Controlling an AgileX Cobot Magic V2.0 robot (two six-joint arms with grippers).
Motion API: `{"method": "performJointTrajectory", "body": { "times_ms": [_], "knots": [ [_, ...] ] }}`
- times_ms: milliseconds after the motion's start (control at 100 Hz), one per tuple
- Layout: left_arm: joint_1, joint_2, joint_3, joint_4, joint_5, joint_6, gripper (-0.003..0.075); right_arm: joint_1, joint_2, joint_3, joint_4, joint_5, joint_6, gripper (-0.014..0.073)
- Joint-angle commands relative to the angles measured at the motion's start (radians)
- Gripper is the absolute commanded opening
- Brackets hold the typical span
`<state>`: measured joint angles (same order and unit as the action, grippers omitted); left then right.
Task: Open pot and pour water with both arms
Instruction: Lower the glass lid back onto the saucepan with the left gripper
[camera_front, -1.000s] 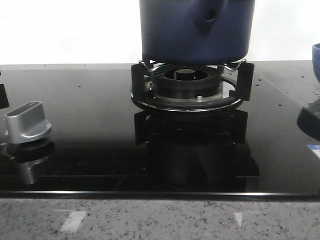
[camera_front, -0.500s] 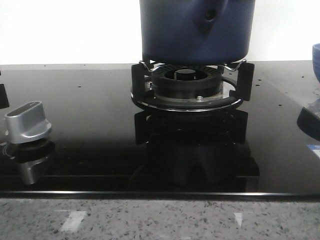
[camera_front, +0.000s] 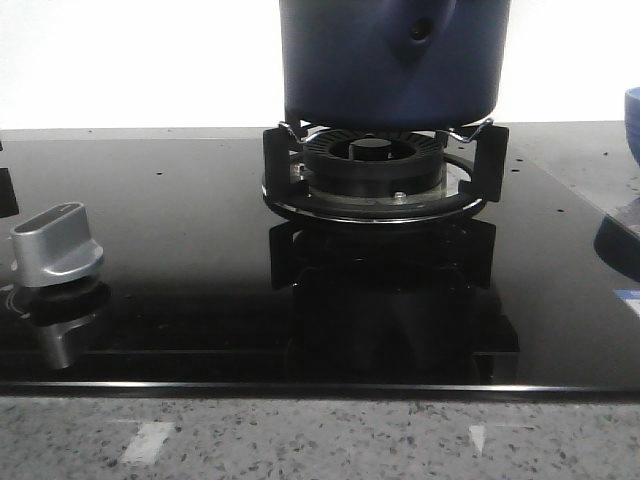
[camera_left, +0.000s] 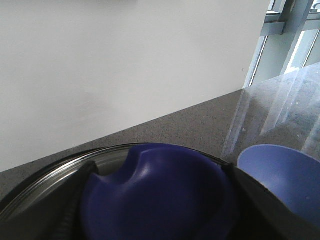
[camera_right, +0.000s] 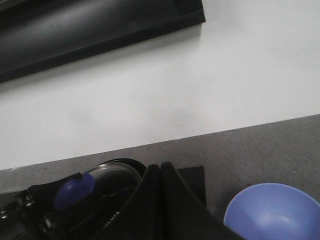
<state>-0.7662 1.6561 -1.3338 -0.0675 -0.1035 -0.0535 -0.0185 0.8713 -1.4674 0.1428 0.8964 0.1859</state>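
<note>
The dark navy pot stands on the burner grate, its handle stub with the round hole facing me. The top of the pot is cut off in the front view, and neither gripper shows there. In the left wrist view my left gripper is shut on the blue lid knob, with the glass lid below it. My right gripper is shut and empty, beside the lid and its knob.
A blue bowl sits on the counter to the right of the stove; it also shows in the left wrist view and the front view. A silver stove knob stands at front left on the black glass cooktop. A white wall is behind.
The pot has not moved. The dark reflection at the right edge of the cooktop is still in the same place.
</note>
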Motion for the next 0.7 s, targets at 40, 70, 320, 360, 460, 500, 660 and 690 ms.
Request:
{"method": "performJointTrajectory", "body": {
  "times_ms": [40,70,320,360,460,500,660,690],
  "knots": [
    [-0.006,-0.024,-0.038,-0.007,-0.126,-0.001,0.0347,0.004,-0.029,-0.030,0.001,-0.058,-0.016,-0.0069],
    [-0.006,-0.020,-0.038,-0.007,-0.126,-0.001,0.0347,0.004,-0.032,-0.030,0.001,-0.056,-0.016,-0.0069],
    [0.006,-0.010,-0.038,0.006,-0.178,-0.001,0.0347,0.004,-0.044,-0.030,0.002,-0.036,-0.018,-0.0070],
    [0.009,-0.010,-0.038,0.006,-0.183,-0.001,0.0347,0.004,-0.044,-0.030,0.004,-0.035,-0.018,-0.0070],
    [0.016,-0.003,-0.038,0.006,-0.184,-0.001,0.0347,0.015,-0.044,-0.030,0.014,-0.035,-0.018,-0.0070],
    [0.018,0.001,-0.038,0.006,-0.184,-0.001,0.0347,0.020,-0.044,-0.030,0.016,-0.035,-0.018,-0.0070],
    [0.018,0.015,-0.038,0.006,-0.202,-0.001,0.0347,0.051,-0.044,-0.030,0.022,-0.034,-0.018,-0.0070],
    [0.018,0.018,-0.038,0.006,-0.211,-0.001,0.0347,0.055,-0.044,-0.030,0.022,-0.034,-0.018,-0.0069]
  ]
}}
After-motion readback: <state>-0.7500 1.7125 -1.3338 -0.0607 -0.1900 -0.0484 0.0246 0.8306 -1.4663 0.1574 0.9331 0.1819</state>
